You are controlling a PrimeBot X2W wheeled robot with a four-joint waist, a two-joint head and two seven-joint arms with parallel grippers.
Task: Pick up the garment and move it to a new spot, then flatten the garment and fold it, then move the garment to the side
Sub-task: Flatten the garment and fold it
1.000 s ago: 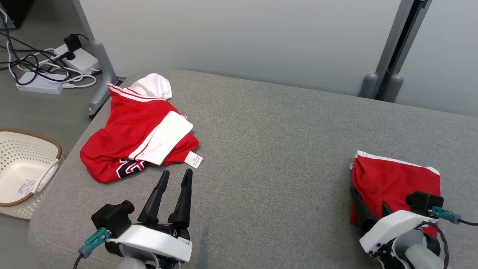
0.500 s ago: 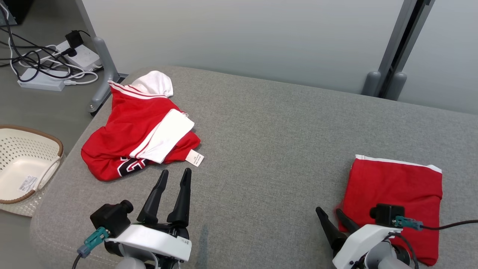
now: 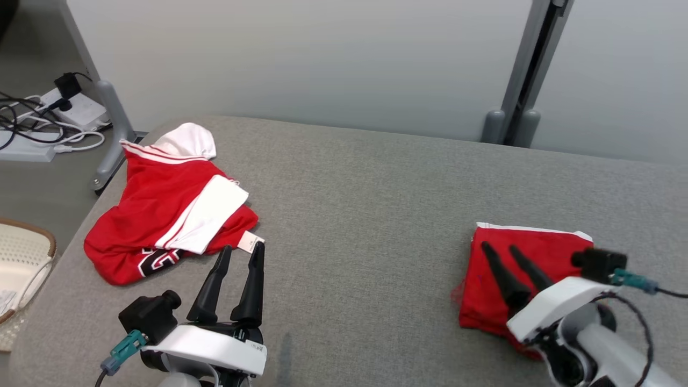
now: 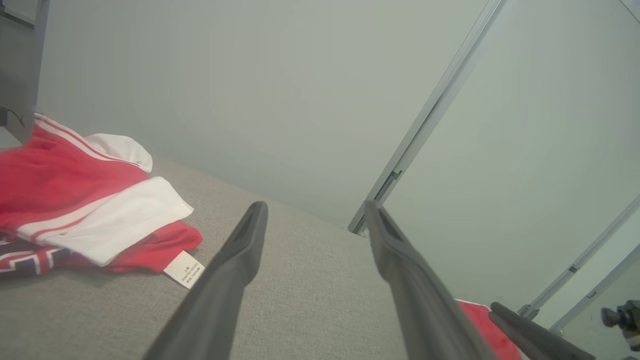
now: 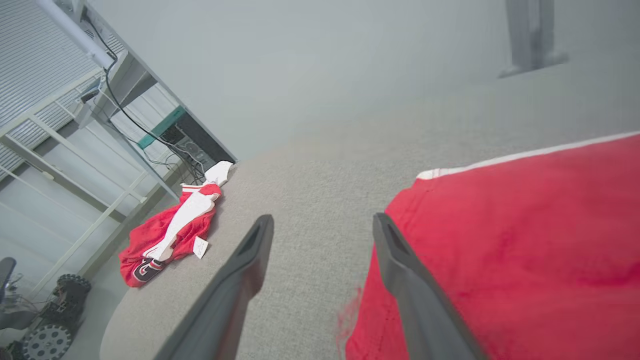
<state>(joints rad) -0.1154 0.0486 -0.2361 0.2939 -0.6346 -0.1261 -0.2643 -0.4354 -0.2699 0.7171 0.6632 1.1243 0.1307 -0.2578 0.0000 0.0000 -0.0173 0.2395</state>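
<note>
A crumpled red and white garment [image 3: 156, 204] lies at the far left of the grey padded table [image 3: 365, 215]; it also shows in the left wrist view [image 4: 75, 200] and, far off, in the right wrist view [image 5: 165, 235]. My left gripper [image 3: 242, 248] is open just short of its white label, holding nothing [image 4: 316, 204]. At the right lies a folded red garment [image 3: 559, 252], flat, with a white edge. My right gripper [image 3: 499, 246] hovers open over its left part: both fingers above the red cloth [image 5: 525, 240].
A cream basket [image 3: 21, 258] stands on the floor off the table's left edge. Cables and a power strip [image 3: 54, 118] lie beyond it, by a grey post [image 3: 113, 129]. Another grey post [image 3: 516, 80] stands against the wall behind the table.
The head view has shifted, so everything sits further left. The right gripper, off the folded garment's near corner half a second ago, now has its fingers over its left part. The left gripper stays put.
</note>
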